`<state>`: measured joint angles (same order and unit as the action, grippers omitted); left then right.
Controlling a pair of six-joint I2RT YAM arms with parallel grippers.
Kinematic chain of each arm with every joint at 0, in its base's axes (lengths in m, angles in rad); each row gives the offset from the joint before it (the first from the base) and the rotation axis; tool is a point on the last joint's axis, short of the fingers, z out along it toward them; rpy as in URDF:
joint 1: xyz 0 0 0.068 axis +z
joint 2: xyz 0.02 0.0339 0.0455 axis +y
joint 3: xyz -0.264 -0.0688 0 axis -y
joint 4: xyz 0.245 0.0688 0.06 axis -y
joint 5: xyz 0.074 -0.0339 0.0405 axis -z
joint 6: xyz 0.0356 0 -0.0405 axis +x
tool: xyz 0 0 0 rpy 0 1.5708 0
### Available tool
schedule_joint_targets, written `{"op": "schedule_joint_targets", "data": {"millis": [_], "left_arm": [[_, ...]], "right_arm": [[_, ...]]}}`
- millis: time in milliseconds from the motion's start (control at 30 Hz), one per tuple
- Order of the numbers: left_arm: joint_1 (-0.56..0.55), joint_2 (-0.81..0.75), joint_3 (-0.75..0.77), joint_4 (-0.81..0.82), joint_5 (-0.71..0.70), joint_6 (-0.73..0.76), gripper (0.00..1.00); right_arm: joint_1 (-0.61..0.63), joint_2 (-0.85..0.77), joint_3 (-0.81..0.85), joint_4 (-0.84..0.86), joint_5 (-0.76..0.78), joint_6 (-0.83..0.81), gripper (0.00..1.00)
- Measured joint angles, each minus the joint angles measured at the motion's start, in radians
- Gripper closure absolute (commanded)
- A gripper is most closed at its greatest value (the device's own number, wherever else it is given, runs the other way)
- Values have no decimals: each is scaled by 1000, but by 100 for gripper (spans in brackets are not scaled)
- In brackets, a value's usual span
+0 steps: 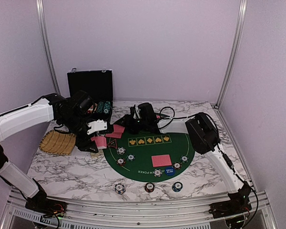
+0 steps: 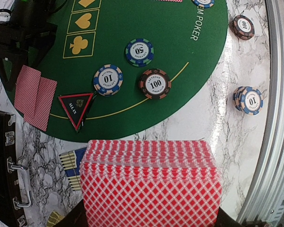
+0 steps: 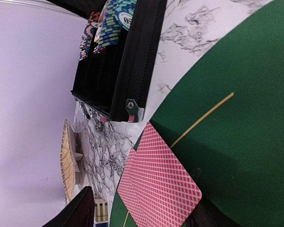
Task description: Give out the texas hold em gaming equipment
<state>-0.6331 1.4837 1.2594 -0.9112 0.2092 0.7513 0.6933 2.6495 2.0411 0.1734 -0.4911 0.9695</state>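
Left claw [image 2: 149,220] clamped on card deck [image 2: 150,184], above desk [image 2: 213,118] just off green mat's [image 2: 146,19] left rim. Right claw [image 3: 143,213] spread open astride two cards [image 3: 156,184] lying at mat's far-left rim. Risk: retreating finger snags cards, drags them off mat; deck fans out, sheds cards.

A blue 10 chip [image 2: 108,79], a green-blue 50 chip [image 2: 139,52] and a dark 100 chip [image 2: 154,83] lie flat on the left part of the green mat [image 1: 148,143]. The dark red-edged triangle [image 2: 76,109] lies flat just beside them. Two overlapping red-backed cards [image 2: 34,94] lie face down at the mat's left edge. The blue "small blind" disc [image 1: 169,171] lies on the mat's near curve, beside a face-down card pair [image 1: 161,160]. Three chip stacks [image 1: 149,187] sit on the marble table [image 1: 76,167] along its near edge. A thick deck of red-backed cards [image 2: 150,184] hangs level above the table beside the mat.
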Motion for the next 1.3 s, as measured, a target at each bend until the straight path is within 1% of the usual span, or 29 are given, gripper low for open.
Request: {"op": "schedule_joint_targets", "data": {"millis": [233,500,667,867,1133,1200,1300], "left_arm": [[0,-3,0,0,0,0,84],[0,-5,0,-1,-1,-1,84],[0,-5,0,-3,0,-3,84],[0,-5,0,-4,-1,-4,84],[0,-5,0,-8,-1,-4,84],[0,-5,0,-8,-1,-4,84],[0,-5,0,-8,-1,-4,84]], "right_arm": [[12,-39,-3,-108,28,-89,30],[15,-83,-14,-214,31,-161,18],[15,-131,-73,-237,27,-192,11],[9,-202,-192,-200,-8,-185,7],[6,-231,-248,-153,-68,-172,8],[6,-270,-306,-125,-88,-161,8],[7,-359,-437,-43,-128,-126,8]]}}
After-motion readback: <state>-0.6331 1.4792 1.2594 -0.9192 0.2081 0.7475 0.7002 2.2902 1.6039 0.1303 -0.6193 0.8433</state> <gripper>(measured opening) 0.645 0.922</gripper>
